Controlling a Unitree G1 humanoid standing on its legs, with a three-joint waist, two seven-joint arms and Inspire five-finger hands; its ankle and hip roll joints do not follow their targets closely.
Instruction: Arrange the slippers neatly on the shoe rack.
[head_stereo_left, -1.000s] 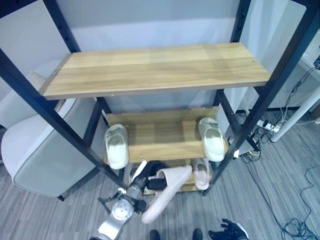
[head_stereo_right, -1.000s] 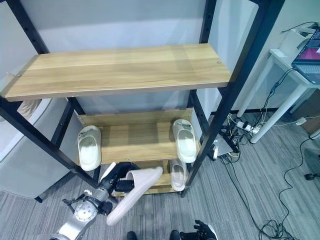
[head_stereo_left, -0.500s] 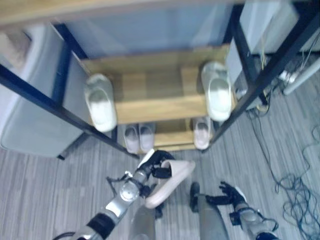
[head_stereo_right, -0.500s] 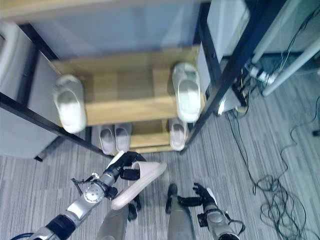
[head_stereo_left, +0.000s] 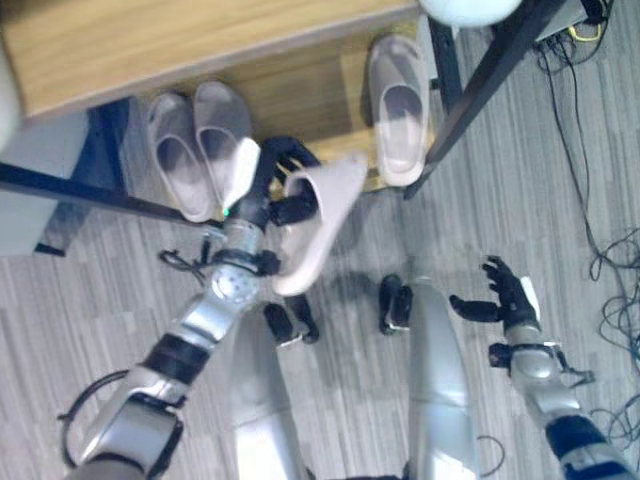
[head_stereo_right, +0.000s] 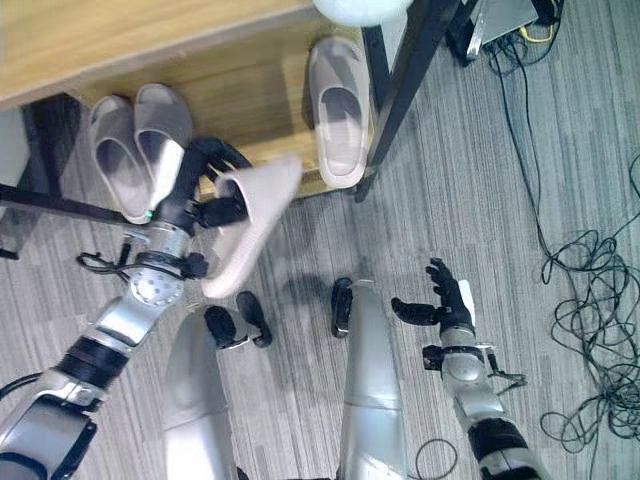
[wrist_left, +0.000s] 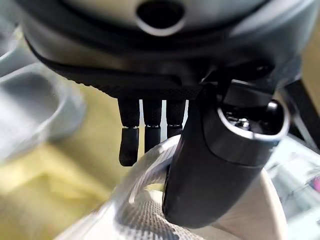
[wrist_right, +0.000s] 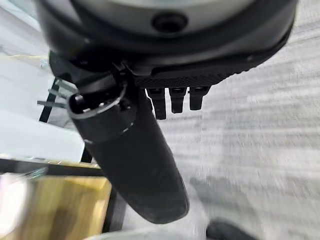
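Observation:
My left hand (head_stereo_left: 272, 182) is shut on a beige slipper (head_stereo_left: 322, 222), pinching its rim between thumb and fingers (wrist_left: 129, 142). The slipper hangs tilted, sole outward, at the front edge of the rack's bottom shelf (head_stereo_left: 305, 92). On that shelf a matching pair of slippers (head_stereo_left: 195, 138) lies at the left and a single slipper (head_stereo_left: 398, 108) at the right, with a gap between them. My right hand (head_stereo_left: 503, 296) hovers open over the floor to the right, holding nothing.
A black rack post (head_stereo_left: 488, 82) slants down beside the single slipper, and a black bar (head_stereo_left: 70, 185) crosses in front of the pair. A white slipper (head_stereo_left: 466, 8) on the shelf above shows at the top. Loose cables (head_stereo_right: 590, 290) lie on the grey floor at the right.
The camera has tipped down toward the floor and the bottom shelf. My left hand still holds the beige slipper, now up against the shelf's front edge. My right hand shows further up and larger.

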